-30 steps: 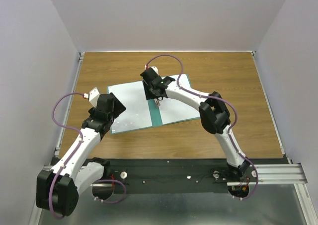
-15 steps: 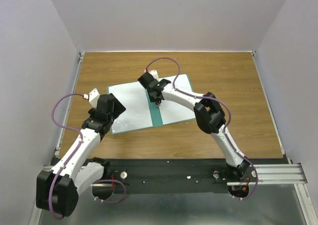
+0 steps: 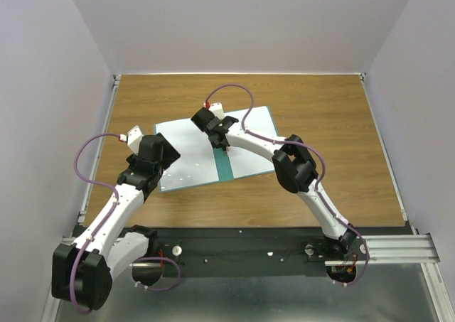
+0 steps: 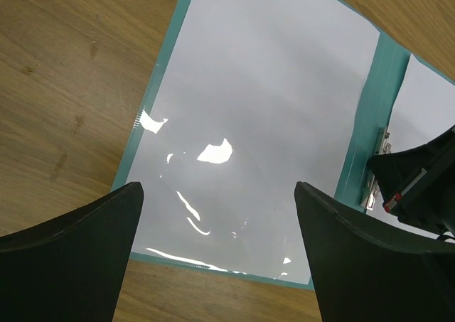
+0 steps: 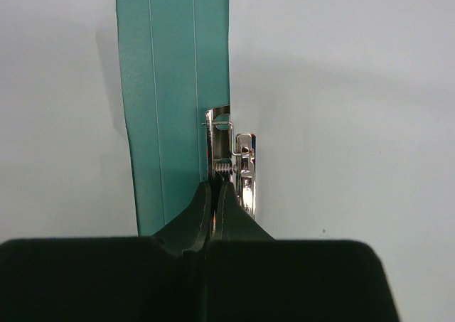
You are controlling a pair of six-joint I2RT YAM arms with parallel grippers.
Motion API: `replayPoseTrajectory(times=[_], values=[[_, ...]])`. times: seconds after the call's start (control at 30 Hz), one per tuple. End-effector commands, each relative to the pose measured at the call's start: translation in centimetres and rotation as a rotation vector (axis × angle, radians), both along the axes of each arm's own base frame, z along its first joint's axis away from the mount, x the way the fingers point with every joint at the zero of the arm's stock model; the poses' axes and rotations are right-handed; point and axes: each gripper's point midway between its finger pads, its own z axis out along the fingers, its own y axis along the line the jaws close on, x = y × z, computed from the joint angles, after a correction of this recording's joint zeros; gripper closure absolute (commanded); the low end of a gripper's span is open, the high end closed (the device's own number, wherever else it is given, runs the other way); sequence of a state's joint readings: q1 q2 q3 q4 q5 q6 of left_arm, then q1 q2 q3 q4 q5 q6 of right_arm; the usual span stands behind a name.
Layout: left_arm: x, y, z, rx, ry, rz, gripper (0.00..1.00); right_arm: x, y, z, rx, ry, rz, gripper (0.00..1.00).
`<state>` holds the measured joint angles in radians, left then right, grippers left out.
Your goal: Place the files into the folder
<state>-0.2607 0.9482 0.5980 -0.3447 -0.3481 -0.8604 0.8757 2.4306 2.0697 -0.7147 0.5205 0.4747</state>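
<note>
The teal-green folder [image 3: 225,169] lies open on the wooden table. A glossy clear leaf [image 4: 263,109] covers its left half, white beneath. A white file sheet [image 3: 250,160] lies on its right half, beside the teal spine [image 5: 174,87]. My right gripper [image 5: 215,187] is shut, its tips at the middle of the metal clip [image 5: 240,167] at the spine. Whether a thin part of the clip sits between the tips I cannot tell. My left gripper [image 4: 219,187] hangs open above the folder's near left edge, with nothing between its fingers.
Bare wooden tabletop [image 3: 320,109] surrounds the folder, with metal rails along the left side [image 3: 106,123] and the near edge. Pale walls close in the left, far and right sides. The right arm [image 3: 291,162] reaches across the folder's right half.
My right gripper has gone from partly open to shut at the clip, and its wrist has shifted slightly left and nearer. The left arm has stayed still.
</note>
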Motion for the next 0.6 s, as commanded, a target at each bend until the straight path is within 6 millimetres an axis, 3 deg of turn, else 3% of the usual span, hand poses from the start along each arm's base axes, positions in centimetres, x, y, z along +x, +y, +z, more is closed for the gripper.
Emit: replayPoseTrajectory(times=[0.0, 0.23, 0.27, 0.37, 0.57], values=[[0.2, 0.1, 0.4, -0.003, -0.025, -0.001, 0.03, -0.1, -1.1, -0.4, -0.036, -0.013, -0.074, 0.99], [1.3, -1.7, 1.7, -0.044, -0.098, -0.111, 0.03, 1.0, -2.0, 6.0, -0.019, -0.148, -0.102, 0.99], [1.4, -2.1, 1.9, -0.039, -0.111, -0.144, 0.03, 1.2, -2.1, 8.0, -0.001, -0.18, -0.098, 0.99], [2.1, -3.2, 2.6, -0.058, -0.16, -0.22, 0.03, 1.2, -2.9, 11.0, -0.004, -0.225, -0.079, 0.99], [3.4, -4.6, 4.3, -0.094, -0.246, -0.302, 0.03, 1.1, -4.8, 14.5, -0.017, -0.273, -0.055, 0.99]])
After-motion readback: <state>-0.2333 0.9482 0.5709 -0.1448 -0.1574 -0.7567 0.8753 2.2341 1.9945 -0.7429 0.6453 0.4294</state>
